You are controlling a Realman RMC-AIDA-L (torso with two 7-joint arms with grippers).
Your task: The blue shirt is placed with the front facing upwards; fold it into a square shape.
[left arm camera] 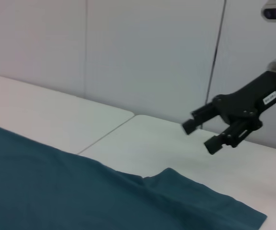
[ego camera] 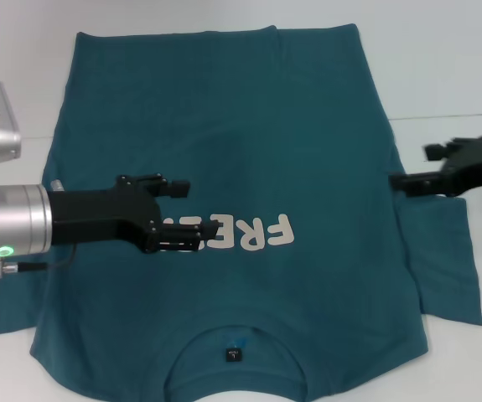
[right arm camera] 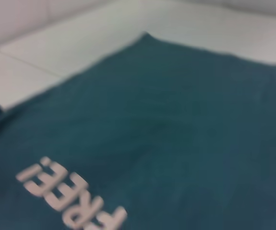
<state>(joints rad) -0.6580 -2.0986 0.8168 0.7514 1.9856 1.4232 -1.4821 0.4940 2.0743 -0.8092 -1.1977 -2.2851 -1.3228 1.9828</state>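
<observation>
The blue shirt (ego camera: pixel 308 151) lies flat and front-up across the white table (ego camera: pixel 450 59), its collar toward the robot at six o'clock of the head view and its hem at twelve o'clock; the near edge of the collar is cut off by the frame, and the sleeve at nine o'clock is largely hidden behind the left arm's silver wrist. The left gripper (ego camera: pixel 186 216) reaches in level from nine o'clock and hangs over the chest, its two black fingers spread apart and grasping nothing, the lower one covering the last part of the off-white lettering (ego camera: pixel 253 234), of which only "FRE" reads clearly, upside down from the head camera. A small black label (ego camera: pixel 233 355) sits inside the collar, its print too small to read. The sleeve (ego camera: pixel 446 268) at four o'clock lies spread on the table. At three o'clock the right gripper (left arm camera: pixel 201 135) is held over the shirt's side edge, its arm cut off by the frame; the left wrist view shows its fingers parted and empty, raised above the table.
</observation>
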